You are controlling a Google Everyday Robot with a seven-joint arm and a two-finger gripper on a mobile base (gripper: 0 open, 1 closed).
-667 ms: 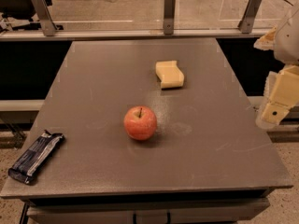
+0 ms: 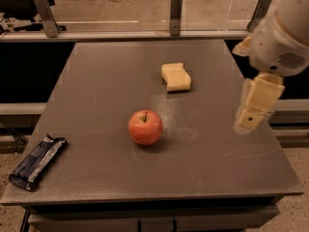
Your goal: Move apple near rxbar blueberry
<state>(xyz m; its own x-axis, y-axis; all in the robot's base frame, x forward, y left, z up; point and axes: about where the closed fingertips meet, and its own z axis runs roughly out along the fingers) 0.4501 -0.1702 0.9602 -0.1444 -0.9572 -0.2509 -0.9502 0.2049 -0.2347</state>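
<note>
Grey tabletop (image 2: 106, 81), apple (image 2: 145, 127) centre, hand (image 2: 249, 119) at right

On the flat grey tabletop (image 2: 96, 81), the round red apple (image 2: 145, 127) sits centre, the pale yellow sponge-like block (image 2: 176, 77) behind it rightward, the dark-blue-wrapped rxbar blueberry (image 2: 37, 161) at the front-left corner, the cream gripper (image 2: 249, 119) above the right side.

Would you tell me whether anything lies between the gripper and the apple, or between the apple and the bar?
Nothing visible does. The gripper hangs at the right of the table, the apple sits mid-table, the bar at the front-left edge; the yellow block lies behind both paths.
</note>
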